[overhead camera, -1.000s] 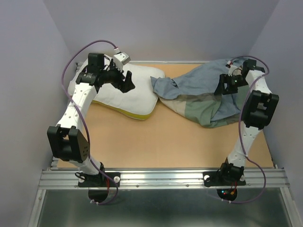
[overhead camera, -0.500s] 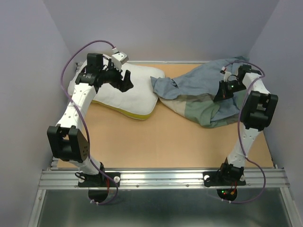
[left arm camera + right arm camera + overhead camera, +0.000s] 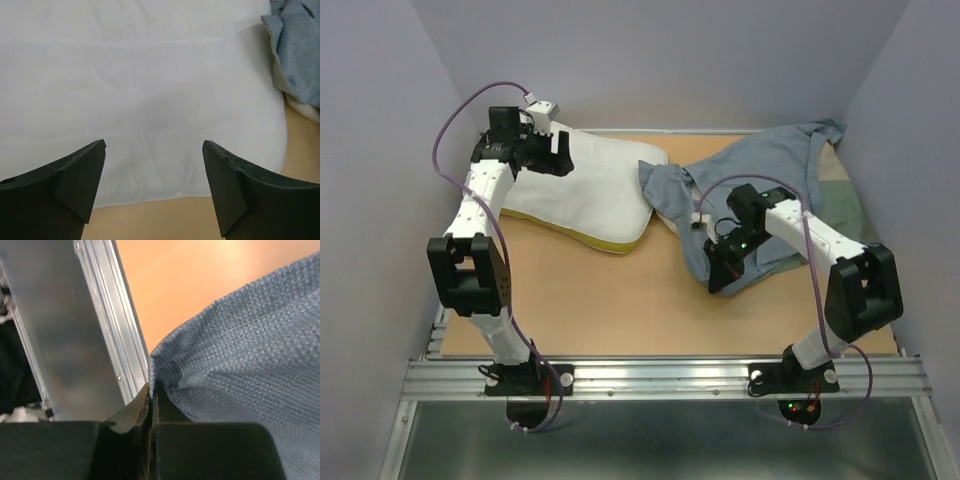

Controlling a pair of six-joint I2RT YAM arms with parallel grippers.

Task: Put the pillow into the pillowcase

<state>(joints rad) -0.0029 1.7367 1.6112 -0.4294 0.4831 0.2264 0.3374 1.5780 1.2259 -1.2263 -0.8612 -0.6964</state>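
The left arm reaches to the far-left corner, its gripper point(image 3: 558, 157) spread wide above the pillow point(image 3: 592, 195), which lies on the table point(image 3: 620, 300). The right arm bends inward, its gripper point(image 3: 718, 272) pinching the pillowcase point(image 3: 765, 170) edge. The pillow lies outside the case, just beside it.

right gripper point(image 3: 718, 281) now nearer, pillowcase point(image 3: 770, 165) edge in tow (left gripper point(image 3: 558, 160) farther back)
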